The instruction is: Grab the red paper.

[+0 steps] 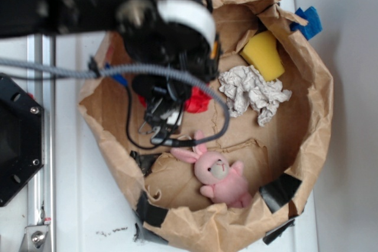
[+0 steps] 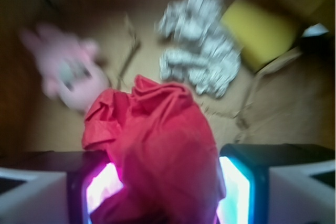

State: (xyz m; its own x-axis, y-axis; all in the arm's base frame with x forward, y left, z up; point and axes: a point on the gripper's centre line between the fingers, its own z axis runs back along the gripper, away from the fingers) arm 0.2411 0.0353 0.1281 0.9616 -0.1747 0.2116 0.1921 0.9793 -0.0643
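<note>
In the wrist view, a blurred pink plush bunny (image 2: 65, 72) is seen at upper left. At lower centre, the crumpled bright red paper (image 2: 157, 145) is clamped between the gripper (image 2: 165, 192) pads; a straight lift is advised, clear of the white-grey paper wad (image 2: 202, 51).

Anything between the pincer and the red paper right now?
Nothing visible. In the wrist view the red paper already sits between the two fingers of the pincer. The white paper wad, yellow sponge and pink bunny lie farther off, clear of it.
</note>
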